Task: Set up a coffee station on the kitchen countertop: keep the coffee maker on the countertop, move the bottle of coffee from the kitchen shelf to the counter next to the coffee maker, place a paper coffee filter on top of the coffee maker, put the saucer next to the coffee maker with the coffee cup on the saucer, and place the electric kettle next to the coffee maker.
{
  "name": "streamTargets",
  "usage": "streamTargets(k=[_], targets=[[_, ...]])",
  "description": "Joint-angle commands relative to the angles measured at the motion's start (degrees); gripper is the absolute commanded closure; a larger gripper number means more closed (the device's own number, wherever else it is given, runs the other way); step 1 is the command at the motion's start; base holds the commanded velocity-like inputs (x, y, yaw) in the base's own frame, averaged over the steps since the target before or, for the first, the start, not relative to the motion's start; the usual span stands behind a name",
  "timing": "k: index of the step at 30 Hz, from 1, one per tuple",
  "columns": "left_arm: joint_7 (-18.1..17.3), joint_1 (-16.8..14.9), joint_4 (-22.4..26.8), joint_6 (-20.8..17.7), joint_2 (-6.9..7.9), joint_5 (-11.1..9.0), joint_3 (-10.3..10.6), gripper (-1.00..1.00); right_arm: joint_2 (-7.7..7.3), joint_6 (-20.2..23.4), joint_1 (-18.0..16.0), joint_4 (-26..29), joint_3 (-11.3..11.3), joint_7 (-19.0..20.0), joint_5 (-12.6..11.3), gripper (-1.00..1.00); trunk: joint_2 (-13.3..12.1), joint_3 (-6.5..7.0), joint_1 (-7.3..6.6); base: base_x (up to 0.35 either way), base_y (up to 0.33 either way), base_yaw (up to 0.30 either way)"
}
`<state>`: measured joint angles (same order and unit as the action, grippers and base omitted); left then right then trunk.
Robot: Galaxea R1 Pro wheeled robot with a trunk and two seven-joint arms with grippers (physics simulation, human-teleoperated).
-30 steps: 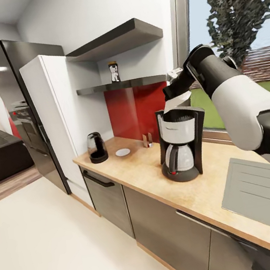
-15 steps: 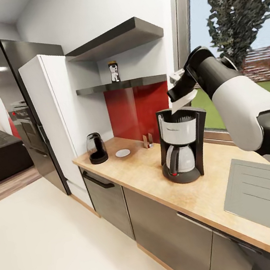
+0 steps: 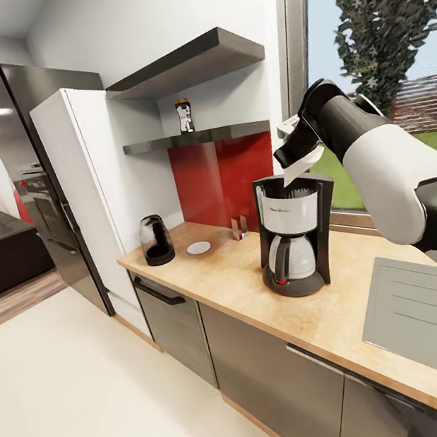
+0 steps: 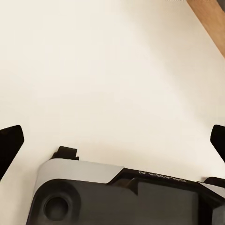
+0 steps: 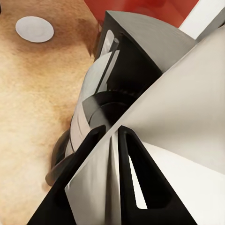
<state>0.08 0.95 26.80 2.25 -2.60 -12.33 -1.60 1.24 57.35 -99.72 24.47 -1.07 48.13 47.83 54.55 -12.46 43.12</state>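
The paper coffee filter (image 3: 300,164), pinched in my right pincer (image 3: 292,157), has drifted slightly right above the coffee maker (image 3: 294,232); release comes next, I judge.

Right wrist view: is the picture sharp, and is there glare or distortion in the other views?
Right wrist view: the paper coffee filter near the lens looks soft; the saucer is clear. Head view: straight lines lean from wide-angle distortion, the tall black unit is glossy. Left wrist view: an evenly lit pale surface.
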Motion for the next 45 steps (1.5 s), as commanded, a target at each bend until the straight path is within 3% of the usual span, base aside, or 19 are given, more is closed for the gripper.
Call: streamTargets(k=[1, 45], targets=[[0.01, 0.02, 0.09, 0.03, -0.04, -0.24, -0.16, -1.00, -0.01, 0.17, -0.01, 0.03, -0.11, 0.47, 0.50, 1.00, 0.05, -0.07, 0.01, 0.077, -0.026, 0.000], [0.02, 0.02, 0.09, 0.03, -0.04, -0.24, -0.16, -1.00, -0.01, 0.13, 0.57, -3.73, -0.16, 0.43, 0.77, 1.00, 0.05, -0.07, 0.01, 0.064, -0.003, 0.000]])
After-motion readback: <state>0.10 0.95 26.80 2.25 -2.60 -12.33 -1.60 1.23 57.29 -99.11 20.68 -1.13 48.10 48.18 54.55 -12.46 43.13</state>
